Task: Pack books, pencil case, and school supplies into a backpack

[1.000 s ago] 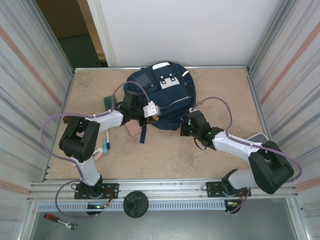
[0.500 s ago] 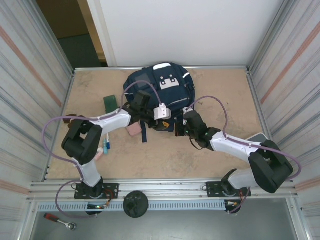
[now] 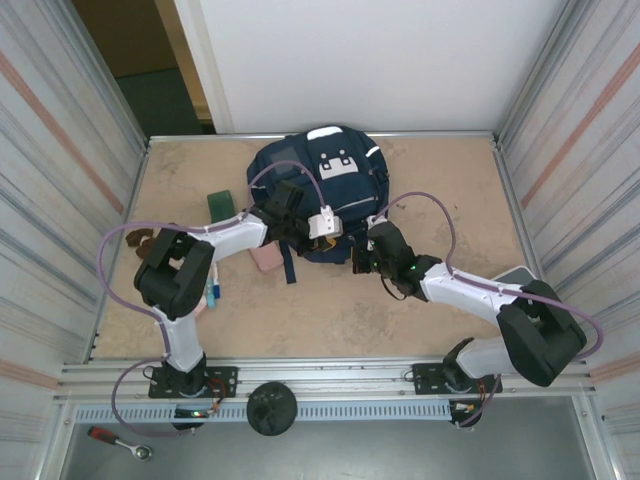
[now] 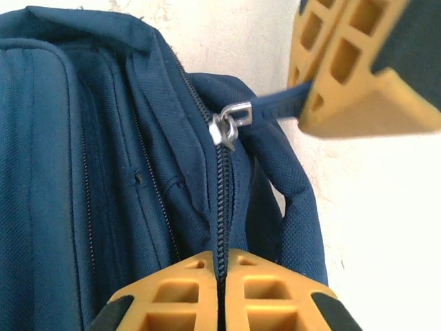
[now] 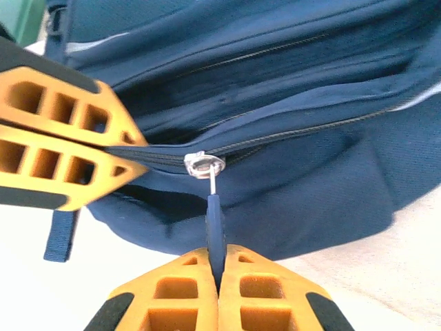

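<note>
navy-blue fabric backpack with white stripes [image 3: 350,190] lies at the far middle of the sandy tabletop [image 3: 450,180], its zipper edge turned toward the arms. over the last second the left gripper [image 4: 219,293] shifted slightly along that near edge, spread its yellow fingers, and has now clamped them shut on the dark zipper track [image 4: 222,207]. the right gripper [image 5: 219,272] has stayed clenched on the slim navy pull tab [image 5: 215,221] hanging from the silver slider [image 5: 204,164]. the track between the two grippers looks closed. with one hand anchoring the seam, the other can likely drag the slider, so opening the bag seems about to begin. the pale pink soft pencil case [image 3: 265,258] waits on the table just left of the bag, not yet packed.
</note>
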Motion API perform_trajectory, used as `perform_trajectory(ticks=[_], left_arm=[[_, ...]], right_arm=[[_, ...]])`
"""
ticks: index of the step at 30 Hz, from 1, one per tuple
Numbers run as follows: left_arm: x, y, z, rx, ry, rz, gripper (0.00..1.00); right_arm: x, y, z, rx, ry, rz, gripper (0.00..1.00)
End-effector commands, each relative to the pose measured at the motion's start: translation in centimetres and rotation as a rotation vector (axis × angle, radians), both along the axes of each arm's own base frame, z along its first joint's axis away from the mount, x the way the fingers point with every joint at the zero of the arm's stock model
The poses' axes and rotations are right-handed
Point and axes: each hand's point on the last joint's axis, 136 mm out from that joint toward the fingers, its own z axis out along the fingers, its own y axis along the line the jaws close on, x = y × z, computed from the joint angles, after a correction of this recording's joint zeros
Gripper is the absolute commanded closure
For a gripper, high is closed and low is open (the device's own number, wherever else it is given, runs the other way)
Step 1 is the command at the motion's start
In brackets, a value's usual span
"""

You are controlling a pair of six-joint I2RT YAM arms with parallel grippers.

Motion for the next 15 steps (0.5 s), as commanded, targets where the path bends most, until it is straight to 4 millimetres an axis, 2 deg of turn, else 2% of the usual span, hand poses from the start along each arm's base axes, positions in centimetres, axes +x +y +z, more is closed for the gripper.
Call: perform_trajectory(ticks=[1, 2, 4, 9, 11, 15], left_arm=[[0.9, 2.3, 1.9, -0.040, -0.029, 0.042, 0.95], [1.1, 2.8, 2.3, -0.055, -0.035, 0.051, 0.95], [1.5, 3.9, 2.6, -0.071, -0.044, 0.079, 0.95], [3.0, 6.6, 1.7, -0.023, -0.084, 0.168, 0.90], [3.1, 7.0, 1.5, 0.001, -0.102, 0.183, 0.76], [1.2, 5.2, 2.1, 0.003, -0.119, 0.118, 0.55]], right_arm=[[1.2, -4.5, -1.0, -0.095, 0.043, -0.157, 1.00], [1.4, -5.3, -1.3, -0.098, 0.058, -0.181, 1.00], [1.6, -5.7, -1.2, -0.091, 0.060, -0.191, 1.00], [1.7, -2.9, -0.2, -0.029, 0.020, -0.113, 1.00], [1.6, -1.4, 0.3, -0.006, 0.000, -0.069, 1.00], [1.4, 1.0, 1.6, 0.045, -0.039, -0.005, 1.00]])
